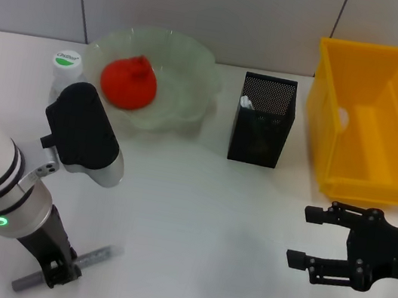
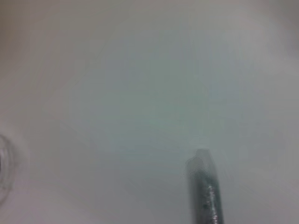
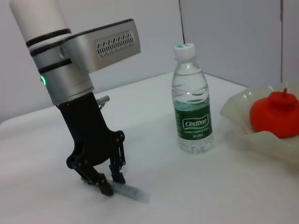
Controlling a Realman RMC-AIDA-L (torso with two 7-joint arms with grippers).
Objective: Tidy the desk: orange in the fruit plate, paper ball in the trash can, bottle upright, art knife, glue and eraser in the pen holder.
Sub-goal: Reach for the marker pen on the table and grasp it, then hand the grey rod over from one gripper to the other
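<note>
Straddling the grey knife (image 1: 68, 269) at the desk's (image 1: 195, 217) front left corner, the left gripper (image 1: 56, 272) closes around its middle while the right gripper (image 1: 310, 236) hovers open. Left wrist view: only the knife's tip (image 2: 204, 186) shows. Right wrist view: fingertips (image 3: 106, 186) pinch the thin, stiff, likely slippery handle mid-length.

The bottle (image 3: 193, 99) has a green label reading "Cestbon" (white lettering).

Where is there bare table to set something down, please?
Free: the table between the left gripper on the art knife and the open right gripper, before the pen holder. Crowded: the back row, bottle, fruit plate, yellow bin.
</note>
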